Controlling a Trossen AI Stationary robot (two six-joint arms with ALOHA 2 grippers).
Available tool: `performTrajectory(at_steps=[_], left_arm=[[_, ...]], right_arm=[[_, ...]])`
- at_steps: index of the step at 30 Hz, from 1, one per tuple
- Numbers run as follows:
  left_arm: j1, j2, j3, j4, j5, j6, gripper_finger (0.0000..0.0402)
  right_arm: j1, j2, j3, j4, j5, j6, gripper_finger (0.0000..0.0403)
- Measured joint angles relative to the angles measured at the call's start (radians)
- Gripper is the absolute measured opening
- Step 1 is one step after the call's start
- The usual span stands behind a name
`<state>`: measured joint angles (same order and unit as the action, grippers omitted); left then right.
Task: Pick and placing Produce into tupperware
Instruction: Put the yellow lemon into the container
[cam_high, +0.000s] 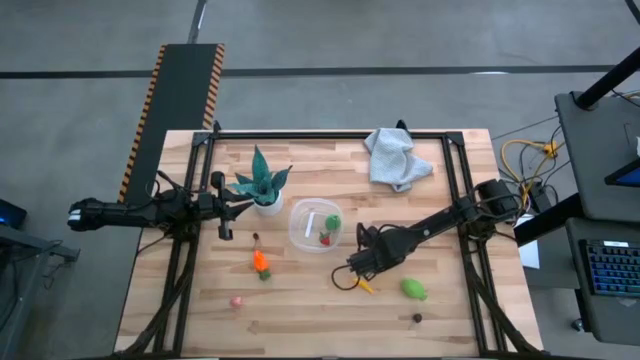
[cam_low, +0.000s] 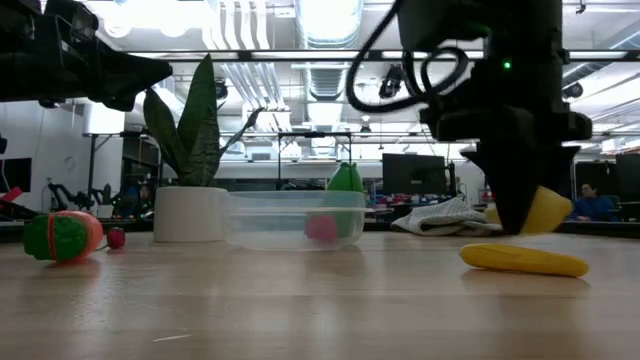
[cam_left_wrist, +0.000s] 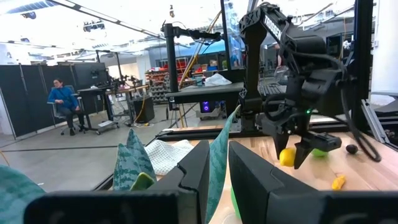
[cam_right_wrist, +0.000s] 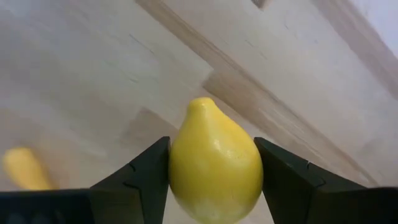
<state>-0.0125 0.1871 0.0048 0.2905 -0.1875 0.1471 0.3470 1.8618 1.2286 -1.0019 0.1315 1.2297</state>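
Observation:
My right gripper (cam_high: 353, 272) stands over the table's near middle, pointing down and shut on a yellow lemon (cam_right_wrist: 214, 171). In the low view the lemon (cam_low: 546, 212) shows at the fingertips. A long yellow piece (cam_low: 524, 260) lies on the wood right beside it. The clear tupperware (cam_high: 318, 226) stands just beyond, with a green piece and a red one inside. Loose on the table lie an orange piece (cam_high: 261, 263), a pink one (cam_high: 236, 301), a green one (cam_high: 414, 289) and a small dark one (cam_high: 417, 318). My left gripper (cam_left_wrist: 217, 180) waits by the left edge, its fingers a narrow gap apart and holding nothing. My right gripper pinches the lemon between its two fingers, on the two opposite sides of its fat middle (cam_right_wrist: 177, 168). The fingers come from above, pointing down. The lemon's pointed end (cam_right_wrist: 200, 104) sticks out past the fingertips. The low view shows it just above the table top.
A spiky teal plant in a white pot (cam_high: 262, 187) stands left of the tupperware, right in front of my left gripper. A pale grey cloth (cam_high: 397, 158) lies crumpled at the far right. Bare wood lies between the lemon and the tupperware.

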Motion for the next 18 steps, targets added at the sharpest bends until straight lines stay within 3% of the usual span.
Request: performTrajectory(at_steps=[18], left_arm=[[0.000,0.000,0.000,0.000,0.000,0.000,0.0048]], right_arm=[[-0.015,0.000,0.237,0.059,0.213,-0.242,0.0197]])
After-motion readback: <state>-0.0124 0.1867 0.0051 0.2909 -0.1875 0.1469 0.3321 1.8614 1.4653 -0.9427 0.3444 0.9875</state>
